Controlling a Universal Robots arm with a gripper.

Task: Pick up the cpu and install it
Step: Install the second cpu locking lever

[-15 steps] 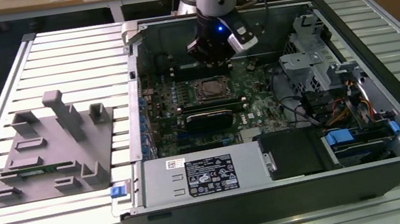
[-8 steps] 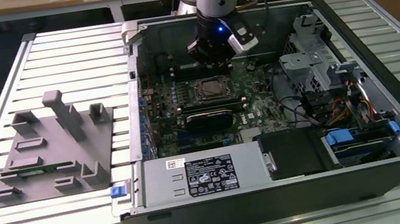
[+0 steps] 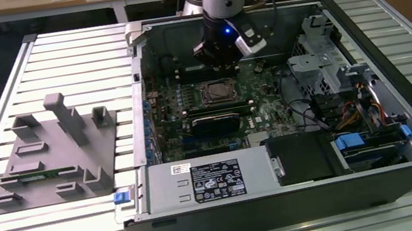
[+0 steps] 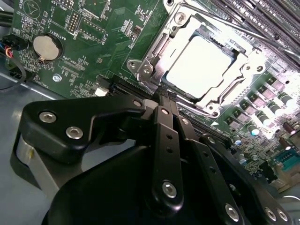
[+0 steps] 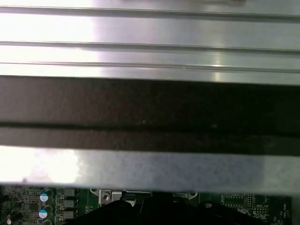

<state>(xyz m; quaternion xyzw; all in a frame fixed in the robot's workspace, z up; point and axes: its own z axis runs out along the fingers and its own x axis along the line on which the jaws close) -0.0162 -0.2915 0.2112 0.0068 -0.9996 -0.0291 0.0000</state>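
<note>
Second wrist view puts the cpu [image 4: 202, 65] seated in the socket [image 4: 154, 58] at upper right, beyond the gripper [image 4: 165, 99], fingers narrowed together, empty; best kept clear of the seated chip.

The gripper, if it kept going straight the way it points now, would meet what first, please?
Probably the cpu seated in the metal-framed socket: in the second wrist view the gripper aims right at that frame's near edge. Depth is unclear, so the frame might be touched first.

End effector [image 4: 164, 101] fingertips in view, closed together, so grip empty; cpu [image 4: 199, 65] glare-washed, detail unreadable.
</note>
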